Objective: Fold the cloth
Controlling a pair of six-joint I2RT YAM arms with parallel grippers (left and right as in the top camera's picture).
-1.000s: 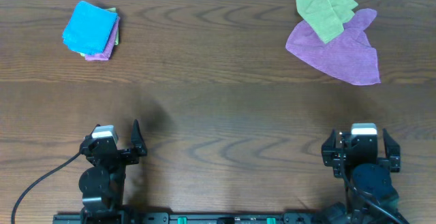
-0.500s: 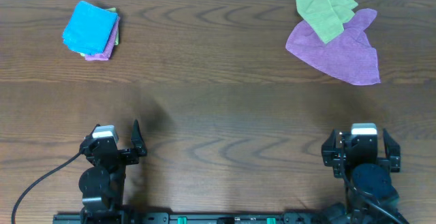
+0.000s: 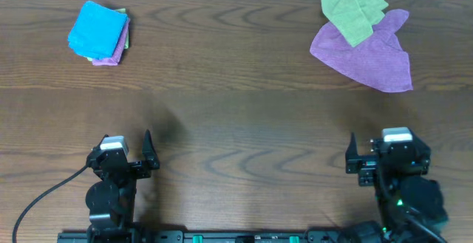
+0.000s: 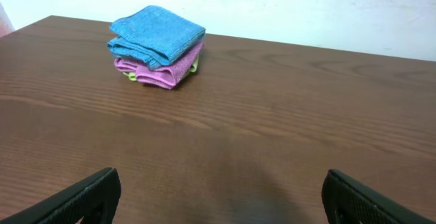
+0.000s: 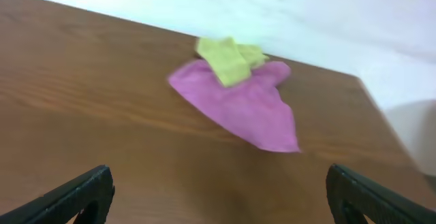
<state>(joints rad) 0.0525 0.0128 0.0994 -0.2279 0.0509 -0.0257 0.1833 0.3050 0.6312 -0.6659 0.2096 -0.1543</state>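
The sky-blue cloth (image 3: 96, 27) lies folded on top of a small stack at the far left of the table, over a folded purple cloth (image 3: 112, 55) and a sliver of yellow-green. It also shows in the left wrist view (image 4: 158, 32), far ahead of the fingers. My left gripper (image 3: 124, 148) is open and empty near the front edge, its jaws wide apart (image 4: 218, 193). My right gripper (image 3: 384, 153) is open and empty at the front right (image 5: 218, 190).
A spread, crumpled purple cloth (image 3: 366, 51) lies at the far right with a yellow-green cloth (image 3: 353, 10) overlapping its far end; both show in the right wrist view, purple (image 5: 248, 108) and yellow-green (image 5: 228, 57). The wooden table (image 3: 236, 110) ends at a white wall.
My right gripper has turned and shifted slightly at the front right; its wrist view is blurred. The left arm and all cloths have not moved.
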